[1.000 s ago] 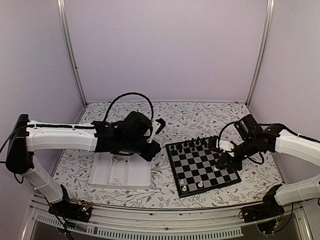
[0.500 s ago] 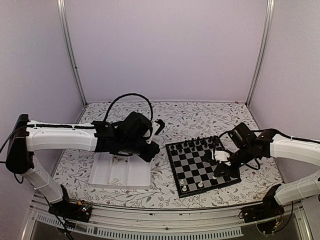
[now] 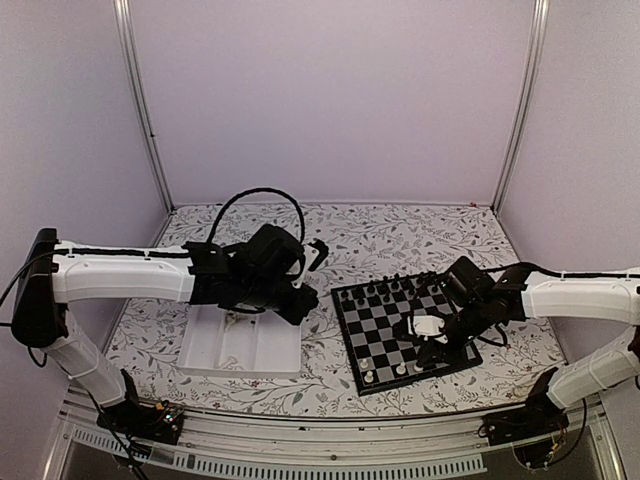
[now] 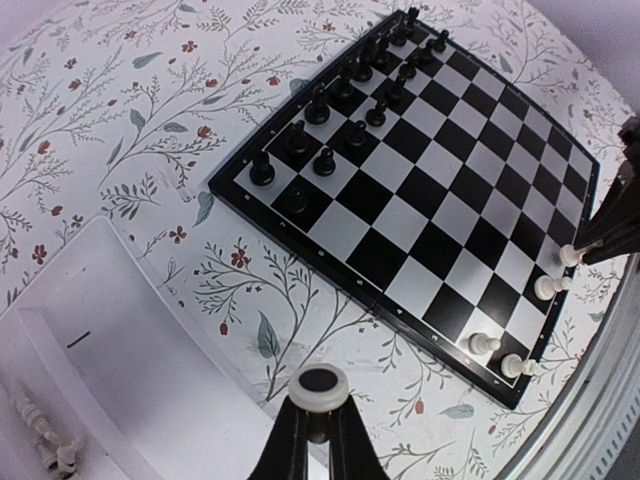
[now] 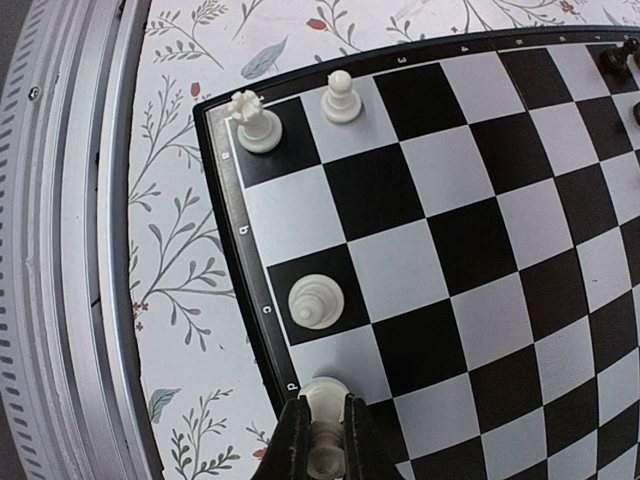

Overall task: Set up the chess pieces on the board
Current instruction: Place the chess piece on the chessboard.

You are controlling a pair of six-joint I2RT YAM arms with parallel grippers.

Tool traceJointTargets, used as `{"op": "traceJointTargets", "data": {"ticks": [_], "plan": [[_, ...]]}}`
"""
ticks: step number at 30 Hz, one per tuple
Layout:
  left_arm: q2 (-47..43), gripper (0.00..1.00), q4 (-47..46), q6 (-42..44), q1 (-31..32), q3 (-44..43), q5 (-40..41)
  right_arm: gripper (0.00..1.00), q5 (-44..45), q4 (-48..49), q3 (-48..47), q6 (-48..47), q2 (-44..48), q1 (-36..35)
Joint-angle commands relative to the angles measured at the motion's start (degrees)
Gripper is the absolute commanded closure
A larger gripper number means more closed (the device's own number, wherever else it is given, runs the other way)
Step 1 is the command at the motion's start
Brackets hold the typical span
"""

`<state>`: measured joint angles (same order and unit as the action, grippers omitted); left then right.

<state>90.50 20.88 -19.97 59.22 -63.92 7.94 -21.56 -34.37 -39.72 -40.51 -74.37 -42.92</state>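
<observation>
The board lies right of centre; it also shows in the left wrist view and the right wrist view. Black chess pieces stand in its two far rows. A white rook, a pawn and a bishop-like piece stand at its near edge. My left gripper is shut on a white piece, held above the cloth beside the tray. My right gripper is shut on a white piece at the edge square marked d, beside the bishop-like piece.
A white compartment tray lies left of the board under my left arm, with loose white pieces in it. The table has a floral cloth. A metal rail runs along the near table edge.
My right gripper has moved left and toward the board's near edge row with its white piece. My left arm has stayed almost still.
</observation>
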Motion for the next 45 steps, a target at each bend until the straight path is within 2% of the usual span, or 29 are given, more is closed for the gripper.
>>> {"op": "traceJointTargets", "data": {"ticks": [1, 11, 23, 36, 39, 45], "plan": [[-0.76, 1.00, 0.25, -0.60, -0.55, -0.09, -0.30, 0.96, -0.24, 1.70, -0.87, 1.09, -1.52, -1.44], [-0.50, 1.00, -0.24, -1.13, -0.60, 0.54, -0.72, 0.96, 1.51, 3.05, -1.50, 1.96, -4.20, -2.61], [-0.08, 1.00, -0.75, -1.30, -0.54, 0.55, -1.42, 0.90, 2.50, 2.10, -1.84, 2.30, -4.17, -2.70], [-0.06, 1.00, -0.80, -1.58, -0.50, 0.63, -2.38, 0.68, 2.10, 1.32, -2.71, 2.99, -3.21, -2.72], [0.09, 1.00, -0.76, -0.73, -0.51, 0.36, -6.18, 0.65, 1.78, -0.58, -5.65, 3.29, -0.97, -2.70], [1.26, 1.00, 1.00, 1.78, -0.49, -2.20, -23.36, 0.63, -0.48, -6.31, -17.84, -0.41, 2.37, -2.62]]}}
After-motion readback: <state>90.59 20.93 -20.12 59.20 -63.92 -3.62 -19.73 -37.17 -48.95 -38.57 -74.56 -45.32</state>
